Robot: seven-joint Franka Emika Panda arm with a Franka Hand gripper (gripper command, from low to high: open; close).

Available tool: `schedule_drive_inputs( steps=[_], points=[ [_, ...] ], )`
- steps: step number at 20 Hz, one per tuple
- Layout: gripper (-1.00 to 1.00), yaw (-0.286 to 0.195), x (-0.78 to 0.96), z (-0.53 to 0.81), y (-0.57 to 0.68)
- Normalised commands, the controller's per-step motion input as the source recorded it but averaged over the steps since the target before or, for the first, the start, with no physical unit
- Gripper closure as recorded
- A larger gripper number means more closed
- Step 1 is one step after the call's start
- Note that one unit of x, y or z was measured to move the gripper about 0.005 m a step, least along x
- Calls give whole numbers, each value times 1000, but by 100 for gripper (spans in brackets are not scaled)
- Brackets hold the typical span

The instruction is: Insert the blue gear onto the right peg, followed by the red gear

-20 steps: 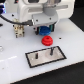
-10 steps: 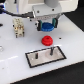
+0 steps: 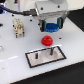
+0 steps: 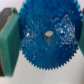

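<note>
My gripper (image 3: 52, 25) hangs above the white table, shut on the blue gear (image 3: 52, 27), which sits flat between the green fingers (image 3: 61, 23). In the wrist view the blue gear (image 4: 47, 40) fills the picture, its centre hole showing, with a green finger (image 4: 8, 41) pressed against either side. The red gear (image 3: 46, 40) lies on the table below and slightly to the exterior view's left of the gripper. Just in front of it stands the right peg (image 3: 51, 50), upright on the grey, black-bordered plate (image 3: 57, 53). A shorter pin (image 3: 37, 56) stands on the plate's left part.
A beige and white block-like object (image 3: 18, 27) stands at the exterior view's left on the table. A black cable runs along the back left. The arm's white body (image 3: 50, 7) looms above the gripper.
The gripper, still holding the blue gear, has drifted slightly toward the exterior view's right and nearer the plate. The red gear and the plate have stayed put.
</note>
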Motion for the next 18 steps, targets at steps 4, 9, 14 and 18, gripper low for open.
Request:
schedule_drive_inputs(
  steps=[4,9,14,18],
  points=[
    [100,0,830,261,-92],
    [100,0,811,201,-146],
    [100,0,696,90,-83],
    [100,0,568,24,-63]
  ],
)
